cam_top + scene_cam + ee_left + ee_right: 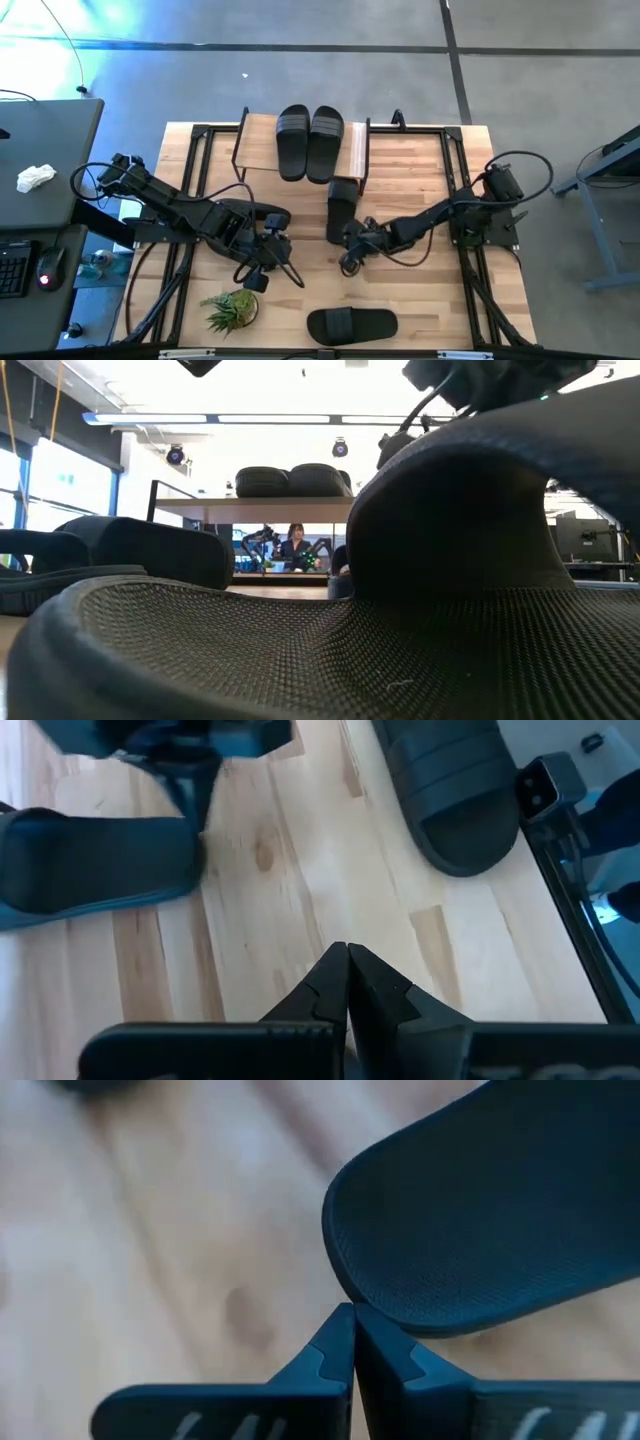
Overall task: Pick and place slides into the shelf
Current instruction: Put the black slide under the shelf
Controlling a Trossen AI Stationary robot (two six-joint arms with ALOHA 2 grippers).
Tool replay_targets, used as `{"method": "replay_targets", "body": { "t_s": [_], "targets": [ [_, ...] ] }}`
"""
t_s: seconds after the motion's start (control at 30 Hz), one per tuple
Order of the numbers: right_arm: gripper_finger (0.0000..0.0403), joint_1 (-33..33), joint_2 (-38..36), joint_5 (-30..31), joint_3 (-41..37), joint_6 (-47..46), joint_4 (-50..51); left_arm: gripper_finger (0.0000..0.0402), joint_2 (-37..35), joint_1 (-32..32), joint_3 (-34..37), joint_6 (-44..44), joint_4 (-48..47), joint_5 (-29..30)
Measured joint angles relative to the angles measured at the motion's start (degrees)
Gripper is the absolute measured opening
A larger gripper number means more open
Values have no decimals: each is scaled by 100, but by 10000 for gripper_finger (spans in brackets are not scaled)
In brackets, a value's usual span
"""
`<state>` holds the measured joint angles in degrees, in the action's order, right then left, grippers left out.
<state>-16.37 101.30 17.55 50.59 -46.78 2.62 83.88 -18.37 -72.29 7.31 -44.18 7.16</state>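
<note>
Black slides (309, 141) sit paired on the shelf (357, 150) top, far centre. We see the right gripper (350, 240) shut against a third slide (340, 208) edge, pushing it shelfward. The left gripper (262, 262) waits closed and empty, near-left of centre.

Two dark, matte, multi-jointed arms, built of chunky blocky links. Thin black cables looping loosely along both, bulging in arcs near bases and wrists. Left black two-fingered tool (347, 982): flat wedge-shaped fingers tapering to pointed tips, stepped notches on the inner edges, wide dark crossbar behind. Right black two-fingered tool (353, 1342): same wedge fingers, same notches, pale slanted markings on its crossbar.
</note>
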Motion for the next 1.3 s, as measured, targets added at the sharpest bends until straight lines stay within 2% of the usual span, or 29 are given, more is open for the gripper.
{"method": "replay_targets", "body": {
  "t_s": [0.67,1.3],
  "targets": [
    [0,1153,0,675,0,-114,12,0,-2,0,0,0,-138,0],
    [0,1260,-17,1196,2,-717,497,0,-2,0,0,2,-336,93]
  ]
}}
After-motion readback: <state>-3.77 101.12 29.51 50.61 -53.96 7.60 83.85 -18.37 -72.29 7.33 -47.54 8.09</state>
